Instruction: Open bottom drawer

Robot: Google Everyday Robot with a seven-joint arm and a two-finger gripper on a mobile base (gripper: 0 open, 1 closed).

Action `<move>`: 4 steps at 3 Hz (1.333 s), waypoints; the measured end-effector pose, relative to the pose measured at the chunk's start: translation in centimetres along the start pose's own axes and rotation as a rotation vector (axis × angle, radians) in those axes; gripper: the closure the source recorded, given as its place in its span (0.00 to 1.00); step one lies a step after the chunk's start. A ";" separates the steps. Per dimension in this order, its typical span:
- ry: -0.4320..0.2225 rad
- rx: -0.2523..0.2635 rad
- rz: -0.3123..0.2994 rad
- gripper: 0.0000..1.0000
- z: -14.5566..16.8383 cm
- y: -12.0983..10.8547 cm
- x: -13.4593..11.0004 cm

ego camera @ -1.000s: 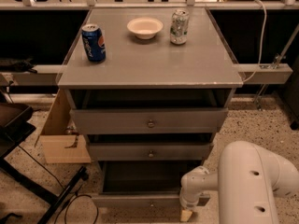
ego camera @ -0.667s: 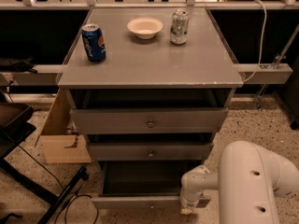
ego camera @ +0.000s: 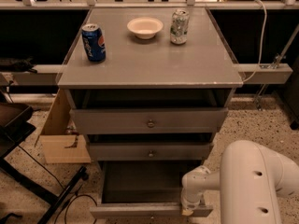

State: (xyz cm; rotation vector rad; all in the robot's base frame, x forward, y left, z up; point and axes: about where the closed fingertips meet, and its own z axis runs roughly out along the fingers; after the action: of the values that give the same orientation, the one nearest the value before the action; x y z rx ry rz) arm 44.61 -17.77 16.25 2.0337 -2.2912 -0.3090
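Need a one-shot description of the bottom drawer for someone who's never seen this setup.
Find the grey cabinet with a bowl on top. Of its three stacked drawers, take the bottom drawer, by the floor, with the gripper at its front's right end. Unlike the top drawer and middle drawer, it is pulled far out, baring its tray.

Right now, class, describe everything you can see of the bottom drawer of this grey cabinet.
The bottom drawer is grey and wood-like, with a slim front panel. It is the lowest of three in the cabinet and stands pulled well out and level, showing a shallow dark tray with nothing visible inside. Its knob cannot be made out. The gripper sits at the front panel's top edge, towards the right, seemingly touching it.
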 end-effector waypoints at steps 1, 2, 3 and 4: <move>0.000 -0.064 0.069 1.00 0.8 3.4 1.2; 0.000 -0.064 0.069 1.00 0.8 3.3 1.1; -0.010 -0.113 0.140 1.00 1.5 6.6 2.3; -0.010 -0.113 0.140 1.00 1.5 6.5 2.1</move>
State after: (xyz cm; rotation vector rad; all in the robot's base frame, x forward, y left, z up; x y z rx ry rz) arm 37.77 -18.99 15.84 1.8135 -2.3480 -0.4295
